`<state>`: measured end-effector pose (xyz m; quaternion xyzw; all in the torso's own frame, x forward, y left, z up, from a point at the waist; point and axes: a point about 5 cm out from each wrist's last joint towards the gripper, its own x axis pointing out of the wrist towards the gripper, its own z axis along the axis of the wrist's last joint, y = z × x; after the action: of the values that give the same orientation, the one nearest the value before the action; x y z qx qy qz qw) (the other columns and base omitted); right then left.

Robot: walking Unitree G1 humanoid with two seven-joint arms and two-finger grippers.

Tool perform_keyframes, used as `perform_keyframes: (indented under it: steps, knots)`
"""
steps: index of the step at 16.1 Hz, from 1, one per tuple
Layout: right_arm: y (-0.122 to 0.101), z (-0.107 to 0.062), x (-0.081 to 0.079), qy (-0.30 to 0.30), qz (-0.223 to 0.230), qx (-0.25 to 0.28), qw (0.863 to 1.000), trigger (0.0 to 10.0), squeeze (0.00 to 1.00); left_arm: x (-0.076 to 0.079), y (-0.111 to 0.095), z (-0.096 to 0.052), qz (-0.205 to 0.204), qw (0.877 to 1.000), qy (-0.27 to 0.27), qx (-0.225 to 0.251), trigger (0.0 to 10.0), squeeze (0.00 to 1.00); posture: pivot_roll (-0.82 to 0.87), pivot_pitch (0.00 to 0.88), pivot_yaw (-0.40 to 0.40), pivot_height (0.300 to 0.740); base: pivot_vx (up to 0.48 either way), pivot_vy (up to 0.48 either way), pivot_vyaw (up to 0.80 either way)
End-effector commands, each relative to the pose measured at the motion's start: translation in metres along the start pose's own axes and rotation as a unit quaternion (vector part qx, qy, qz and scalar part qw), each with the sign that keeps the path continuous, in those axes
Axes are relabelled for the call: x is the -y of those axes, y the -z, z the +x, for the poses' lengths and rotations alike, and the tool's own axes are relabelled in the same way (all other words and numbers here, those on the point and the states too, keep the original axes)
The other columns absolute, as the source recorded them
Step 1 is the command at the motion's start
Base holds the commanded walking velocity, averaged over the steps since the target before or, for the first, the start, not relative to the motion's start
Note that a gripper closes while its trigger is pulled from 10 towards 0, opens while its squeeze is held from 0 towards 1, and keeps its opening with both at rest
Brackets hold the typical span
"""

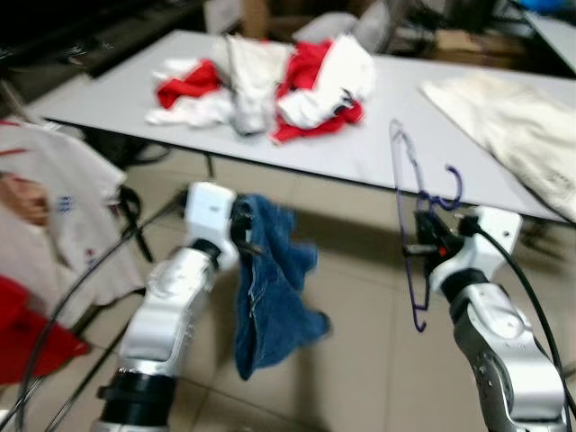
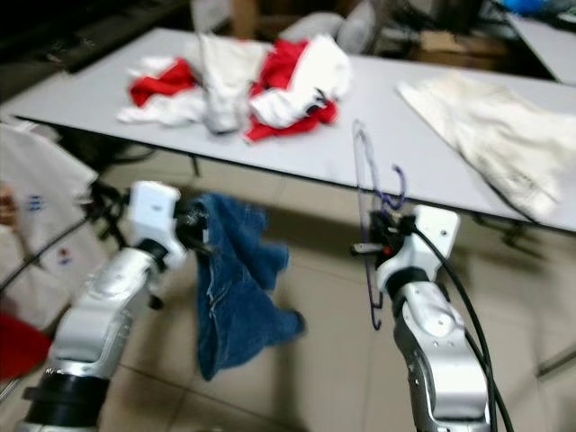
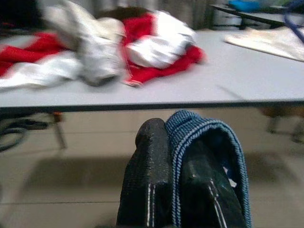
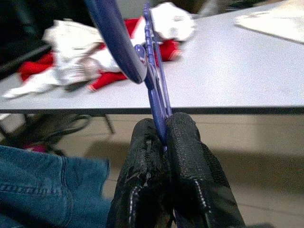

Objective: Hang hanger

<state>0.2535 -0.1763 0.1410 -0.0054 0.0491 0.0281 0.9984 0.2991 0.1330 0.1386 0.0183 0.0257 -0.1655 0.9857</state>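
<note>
My right gripper (image 1: 421,236) is shut on a thin purple hanger (image 1: 407,193), held upright in front of the grey table (image 1: 378,144); its hook (image 1: 453,187) curls beside the wrist. In the right wrist view the hanger (image 4: 154,80) rises from between the closed black fingers (image 4: 190,156). My left gripper (image 1: 247,241) is shut on blue jeans (image 1: 270,297), which hang down toward the tiled floor. The left wrist view has the denim edge (image 3: 204,137) folded over one finger (image 3: 149,166).
A heap of red and white clothes (image 1: 265,81) lies on the table, a cream garment (image 1: 508,126) at its right end. White and red garments (image 1: 49,216) hang at the left, beside dark cables (image 1: 81,288). Tiled floor (image 1: 360,360) lies below.
</note>
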Motion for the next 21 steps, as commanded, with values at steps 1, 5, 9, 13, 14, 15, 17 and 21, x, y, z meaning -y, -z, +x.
perform_keyframes:
  steps: [1,5,9,13,14,15,17,21]
  knots:
    - [-0.004,-0.002,0.005,0.003,0.006,0.012,1.0,10.0,0.0,0.004,-0.013,0.004,0.003,1.0,0.007,0.026,10.0,0.0,0.0,0.0,0.033,0.74,0.281,0.0,0.0]
    - [-0.004,-0.004,0.012,0.001,0.002,0.012,1.0,10.0,0.0,0.009,-0.011,0.005,0.0,1.0,0.018,0.024,10.0,0.0,-0.01,0.0,0.035,0.74,0.278,0.0,0.0]
    - [-0.004,-0.005,0.011,-0.018,-0.01,0.01,1.0,10.0,0.0,0.009,-0.009,0.004,-0.003,1.0,0.017,0.023,10.0,0.0,-0.01,0.0,0.033,0.74,0.277,0.0,0.0]
    - [-0.004,-0.004,0.01,-0.02,-0.01,0.011,1.0,10.0,0.0,0.007,-0.009,0.004,-0.005,1.0,0.015,0.02,10.0,0.0,-0.01,0.0,0.036,0.74,0.277,0.0,0.0]
    - [-0.005,-0.004,0.009,-0.023,-0.011,0.012,1.0,10.0,0.0,0.008,-0.009,0.004,-0.006,1.0,0.017,0.02,10.0,0.0,-0.01,0.0,0.037,0.74,0.277,0.0,0.0]
    - [-0.006,-0.005,0.009,-0.028,-0.012,0.016,0.999,10.0,0.0,0.01,-0.009,0.005,-0.006,1.0,0.022,0.02,10.0,0.0,-0.01,0.0,0.039,0.74,0.281,0.0,0.0]
    - [-0.007,-0.006,0.008,-0.038,-0.005,0.013,0.999,10.0,0.0,0.014,-0.009,0.006,-0.006,0.999,0.037,0.019,10.0,0.0,-0.01,0.0,0.046,0.74,0.277,0.0,-0.4]
    - [-0.008,-0.008,0.011,-0.038,-0.013,0.015,0.999,10.0,0.0,0.02,-0.008,0.005,-0.006,0.998,0.057,0.016,10.0,0.0,-0.01,0.0,0.045,0.74,0.278,0.0,-0.8]
